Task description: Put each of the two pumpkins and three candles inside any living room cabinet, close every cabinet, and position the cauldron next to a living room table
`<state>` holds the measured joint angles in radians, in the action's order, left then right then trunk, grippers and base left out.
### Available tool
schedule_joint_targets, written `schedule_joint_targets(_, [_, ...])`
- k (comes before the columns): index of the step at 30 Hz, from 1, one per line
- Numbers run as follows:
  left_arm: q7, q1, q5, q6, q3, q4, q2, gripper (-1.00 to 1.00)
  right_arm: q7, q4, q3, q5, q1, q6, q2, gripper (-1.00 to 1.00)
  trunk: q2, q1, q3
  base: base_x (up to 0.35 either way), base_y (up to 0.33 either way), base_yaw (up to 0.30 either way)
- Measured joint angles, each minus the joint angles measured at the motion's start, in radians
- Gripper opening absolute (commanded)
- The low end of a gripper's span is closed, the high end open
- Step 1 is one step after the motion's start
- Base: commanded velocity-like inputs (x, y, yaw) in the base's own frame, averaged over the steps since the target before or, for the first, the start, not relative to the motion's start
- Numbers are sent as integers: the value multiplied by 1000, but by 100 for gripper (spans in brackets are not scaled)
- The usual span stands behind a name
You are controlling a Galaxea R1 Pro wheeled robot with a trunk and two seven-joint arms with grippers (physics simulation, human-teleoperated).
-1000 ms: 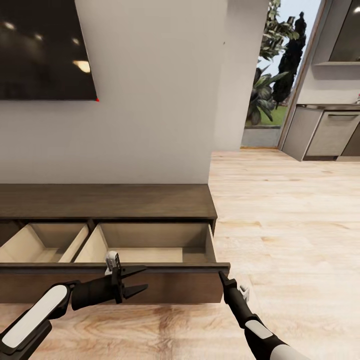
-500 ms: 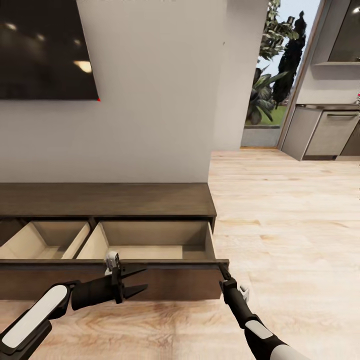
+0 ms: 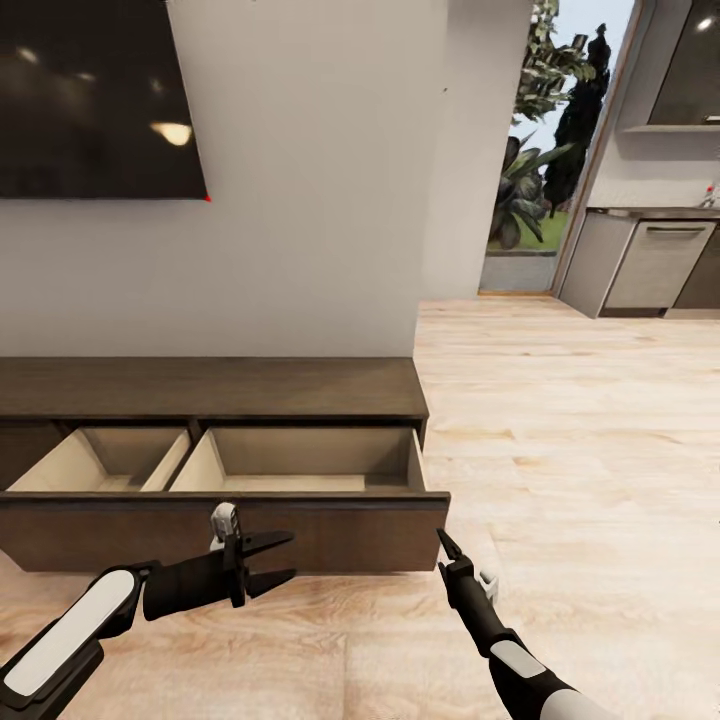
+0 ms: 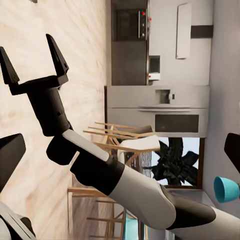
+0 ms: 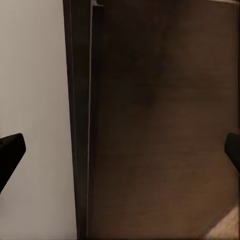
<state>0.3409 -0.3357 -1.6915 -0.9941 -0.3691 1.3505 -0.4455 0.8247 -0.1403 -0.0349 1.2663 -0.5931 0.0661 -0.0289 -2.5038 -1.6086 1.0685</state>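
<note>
Cabinet: low, long, dark-brown unit standing against the white wall, its top bare; the right wrist view shows its dark wood front close up.
Drawer: pulled out toward the robot, with a pale interior split by a divider into a left and a right compartment; nothing lies in the parts that show.
Drawer front panel: dark brown, flat, without a handle, on the near side.
Left gripper: in front of the drawer front panel, over the floor, fingers apart and pointing right, holding nothing.
Right gripper: just right of the drawer's near right corner, pointing up toward it; the left wrist view shows its two black fingers spread, nothing between them.
Floor: light wood planks running right and far toward the kitchen.
Television: dark screen on the wall above the cabinet, upper left.
Kitchen units: grey, far right, beside a glazed opening with green plants beyond.
</note>
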Motion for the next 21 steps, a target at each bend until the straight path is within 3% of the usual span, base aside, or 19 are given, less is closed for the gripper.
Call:
schedule_joint_targets(8, [0,0,0,0,0,0,0,100,-5,1,1,-3,0,2,1,100,0,0,0,-24,0,0])
schedule_joint_targets(13, [0,0,0,0,1,0,0,100,-76,-2,7,-10,0,11,2,100,0,0,0,-1,0,0])
schedule_joint_targets(21, [-1,-1,0,0,0,0,0,100,-118,0,12,-17,0,201,2,100,1,3,-23,0,0,0])
